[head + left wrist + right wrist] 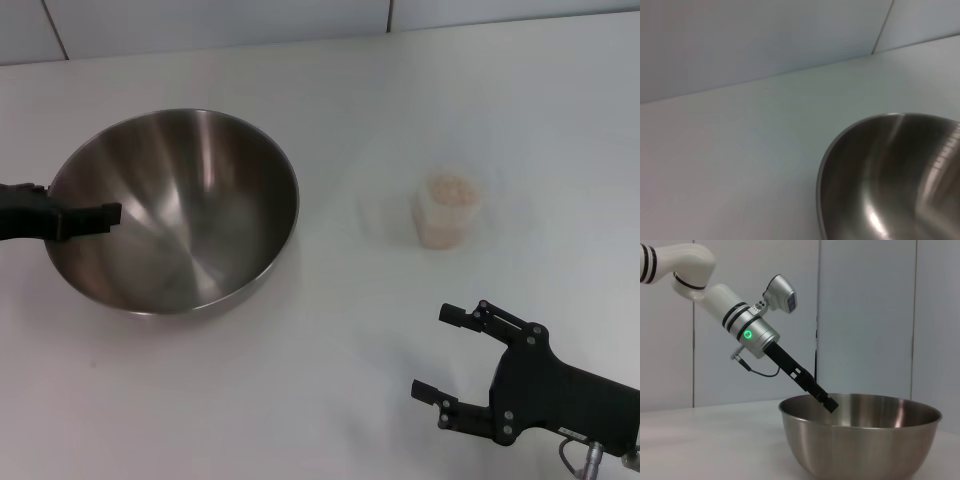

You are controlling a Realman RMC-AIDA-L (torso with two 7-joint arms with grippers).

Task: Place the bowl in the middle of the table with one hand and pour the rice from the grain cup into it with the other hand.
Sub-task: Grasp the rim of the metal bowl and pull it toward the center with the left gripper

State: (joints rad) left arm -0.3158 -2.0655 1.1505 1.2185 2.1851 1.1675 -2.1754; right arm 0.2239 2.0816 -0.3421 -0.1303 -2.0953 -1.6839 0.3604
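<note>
Left end effector [100, 216] open at the bowl [190, 200] rim at 9 o'clock; right end effector [448, 352] spread, idle at 5 o'clock; cup [447, 208] of rice [449, 187] at 3 o'clock on table [330, 380].

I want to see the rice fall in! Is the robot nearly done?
Not yet. The left gripper is open at the rim of the bowl, which sits left of the table's middle. The grain cup stands full of rice, untouched. The right gripper is open near it. Pouring is left.
</note>
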